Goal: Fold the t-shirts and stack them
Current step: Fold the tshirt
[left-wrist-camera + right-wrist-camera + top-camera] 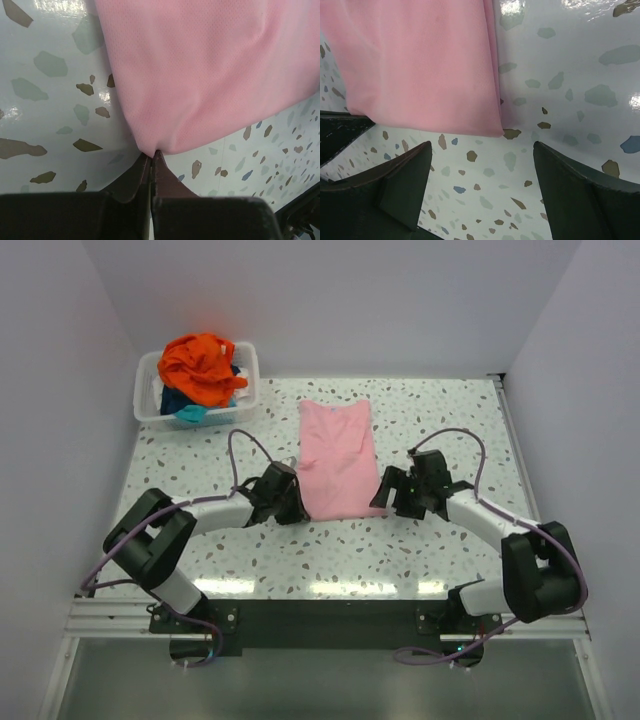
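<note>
Left gripper: jaws pressed together, pinching the near-left corner of the pink t-shirt. The cloth puckers into the tips.

Right gripper: jaws wide apart and holding nothing. It sits low over the table, just off the pink t-shirt's near-right corner. That corner lies just ahead of the gap between the jaws and is not touched.

Pink t-shirt, overhead: a long, narrow rectangle, flat, running from the arms toward the far wall. No sleeves stick out, so the sides look already folded in. The right wrist view shows a doubled edge along its right side, which agrees.

Far-left of the pink t-shirt, well apart from it: white bin, heaped. The orange t-shirt is crumpled on top, with teal cloth showing beneath. Darker blue seems to be under that, but I can't separate the garments.

Progress, as a judgement:
- Early stage. One shirt is partly folded, with the lengthwise folds seemingly done.
- The crosswise fold is not done, as the near hem is not yet brought toward the collar. Only one of its two near corners is gripped.
- No stack exists anywhere around the pink t-shirt.
- Everything in the bin remains to be pulled out, folded and stacked.
</note>
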Robot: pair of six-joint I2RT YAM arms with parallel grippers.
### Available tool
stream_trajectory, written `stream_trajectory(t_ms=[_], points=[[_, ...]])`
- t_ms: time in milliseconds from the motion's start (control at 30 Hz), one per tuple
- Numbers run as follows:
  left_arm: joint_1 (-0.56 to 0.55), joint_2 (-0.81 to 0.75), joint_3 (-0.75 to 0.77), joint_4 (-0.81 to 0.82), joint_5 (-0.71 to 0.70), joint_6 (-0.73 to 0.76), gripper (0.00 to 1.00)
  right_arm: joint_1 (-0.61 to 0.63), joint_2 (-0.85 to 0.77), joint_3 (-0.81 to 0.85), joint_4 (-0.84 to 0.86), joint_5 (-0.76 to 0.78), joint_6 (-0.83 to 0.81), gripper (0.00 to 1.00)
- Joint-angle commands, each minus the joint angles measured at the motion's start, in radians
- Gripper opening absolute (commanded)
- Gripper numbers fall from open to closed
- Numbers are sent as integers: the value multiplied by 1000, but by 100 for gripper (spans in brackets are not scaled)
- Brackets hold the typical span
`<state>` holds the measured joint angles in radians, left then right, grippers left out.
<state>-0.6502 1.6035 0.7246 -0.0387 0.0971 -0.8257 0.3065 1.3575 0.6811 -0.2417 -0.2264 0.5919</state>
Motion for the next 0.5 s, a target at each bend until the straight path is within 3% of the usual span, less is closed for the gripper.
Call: stream_trajectory(t_ms=[0, 67, 200, 367, 467], points=[[3, 33, -4, -33, -40, 8, 0, -3, 23, -12, 74, -13, 8, 85], [3, 33, -4, -38, -40, 8, 0, -3, 51, -8, 96, -7, 8, 83], [4, 24, -10, -38, -46, 8, 0, -1, 115, 28, 120, -36, 16, 69], [4, 7, -19, -33, -56, 5, 0, -1, 160, 14, 147, -56, 37, 59], [3, 6, -22, -33, -57, 2, 0, 0, 172, -5, 151, -79, 40, 47]])
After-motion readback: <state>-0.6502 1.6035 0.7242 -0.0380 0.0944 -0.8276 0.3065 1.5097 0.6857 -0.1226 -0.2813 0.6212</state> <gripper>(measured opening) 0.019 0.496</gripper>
